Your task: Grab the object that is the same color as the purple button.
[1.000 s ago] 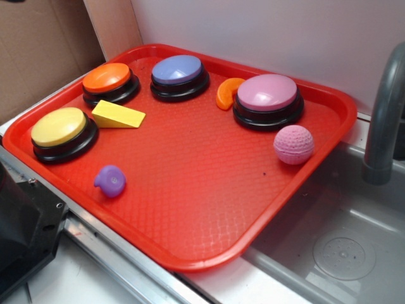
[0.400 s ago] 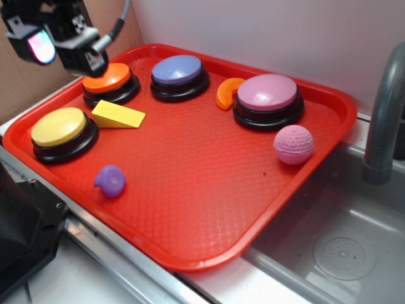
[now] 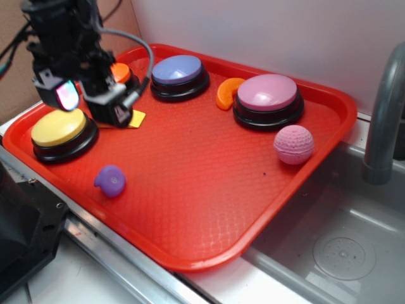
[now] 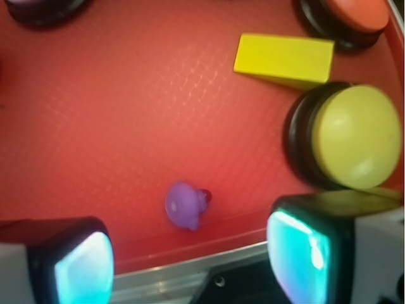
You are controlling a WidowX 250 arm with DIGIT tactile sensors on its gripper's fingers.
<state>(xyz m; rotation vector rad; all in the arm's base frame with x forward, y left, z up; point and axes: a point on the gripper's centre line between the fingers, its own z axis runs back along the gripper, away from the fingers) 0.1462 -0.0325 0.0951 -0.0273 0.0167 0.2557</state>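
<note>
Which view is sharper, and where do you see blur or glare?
Exterior view: mostly sharp, with soft glare on the pink button and purple button. Wrist view: softer throughout; the purple toy is slightly blurred, and the fingers at the bottom are out of focus with glowing cyan pads.

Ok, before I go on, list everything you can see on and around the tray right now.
tray: 1, red, beside sink
purple button: 1, periwinkle, tray's far edge
pink button: 1, mauve, far right
orange button: 1, far left, partly hidden
yellow button: 1, near left
wedge: 1, yellow, between orange and yellow buttons
crescent piece: 1, orange, beside pink button
ball: 1, pink, right edge
purple toy: 1, near edge
sink: 1, grey, right
faucet: 1, grey
gripper: 1, black, open, above left side
</note>
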